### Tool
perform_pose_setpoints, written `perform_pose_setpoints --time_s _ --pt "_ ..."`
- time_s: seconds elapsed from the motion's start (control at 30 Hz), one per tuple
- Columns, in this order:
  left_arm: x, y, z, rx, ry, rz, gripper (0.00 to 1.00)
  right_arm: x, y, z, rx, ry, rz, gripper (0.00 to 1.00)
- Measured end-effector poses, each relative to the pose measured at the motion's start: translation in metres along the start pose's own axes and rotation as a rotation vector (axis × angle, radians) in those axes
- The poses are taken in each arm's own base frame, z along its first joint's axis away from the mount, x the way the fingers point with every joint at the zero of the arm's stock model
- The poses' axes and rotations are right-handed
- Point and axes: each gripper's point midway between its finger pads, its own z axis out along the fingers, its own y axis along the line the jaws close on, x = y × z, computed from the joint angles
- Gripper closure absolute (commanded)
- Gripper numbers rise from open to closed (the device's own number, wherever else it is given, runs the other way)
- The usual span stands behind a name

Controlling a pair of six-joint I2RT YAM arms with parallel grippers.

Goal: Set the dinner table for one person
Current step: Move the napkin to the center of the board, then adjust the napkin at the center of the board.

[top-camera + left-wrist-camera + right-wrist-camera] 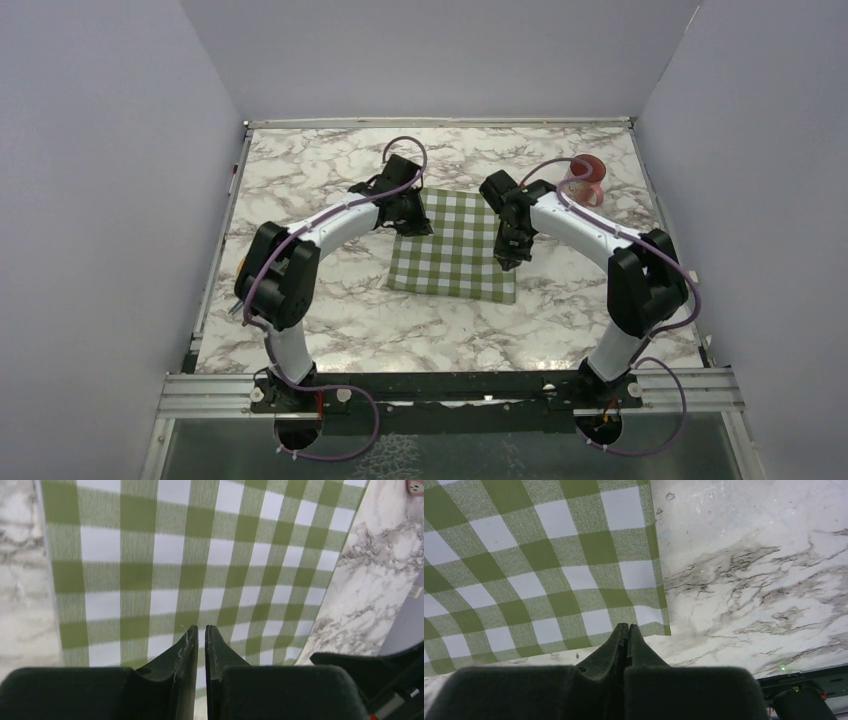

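Hovering over the middle of the bench [330, 330], I have both arms bent inward so they meet at the green-and-white checked cloth [455, 245]. The bench is the white marble-patterned top with dark grey veins. It fills the floor of the walled cell, a metal frame runs along its edges, and my two bases sit at its near edge.

The cloth lies flat around the centre of the bench, turned a little askew to the edges, with bare marble showing on every side of it.

My left claw [200, 630] is at the cloth's far-left corner and points down at the checks. Its fingers are drawn almost together, with only a thin slit between them. The cloth shows through that slit, and I cannot tell whether any fabric is caught at the tips. A few pale fibres cling to the inner face of one finger [182, 650].

My right claw [626, 627] is at the cloth's right side, down by its near-right corner. It is clenched, the two fingers pressed flat against each other. The tips sit right at the cloth's hem, just beside the corner, with marble on the other side of them. I see no fabric between them.

A pink cup [585, 180] stands upright near the far-right corner of the bench, behind my right forearm and apart from the cloth.
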Motion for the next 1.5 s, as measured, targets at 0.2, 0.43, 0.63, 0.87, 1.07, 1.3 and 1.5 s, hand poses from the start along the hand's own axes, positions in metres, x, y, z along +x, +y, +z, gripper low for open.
perform_pose_setpoints --time_s 0.2,0.43,0.63,0.87,1.07,1.3,1.5 --pt "-0.027 -0.014 0.039 0.029 -0.031 0.067 0.88 0.001 0.008 0.007 -0.02 0.018 0.001 0.99" --pt "-0.036 -0.018 0.069 0.041 -0.022 0.083 0.88 0.009 0.02 0.025 -0.031 0.087 -0.007 0.99" --pt "-0.029 -0.008 0.085 0.012 0.012 0.078 0.88 0.017 0.026 0.039 -0.034 0.144 -0.013 0.99" --pt "-0.027 -0.003 0.088 -0.015 0.032 0.082 0.91 0.016 0.025 0.045 -0.01 0.148 -0.031 0.99" --pt "-0.022 0.012 0.087 -0.085 0.045 0.076 0.93 0.016 0.016 0.049 0.038 0.142 -0.039 0.99" --pt "-0.022 0.018 0.087 -0.121 0.038 0.076 0.97 0.016 0.014 0.053 0.057 0.144 -0.052 0.99" --pt "-0.017 0.024 0.083 -0.141 0.037 0.078 0.99 0.014 0.014 0.054 0.077 0.153 -0.071 0.99"
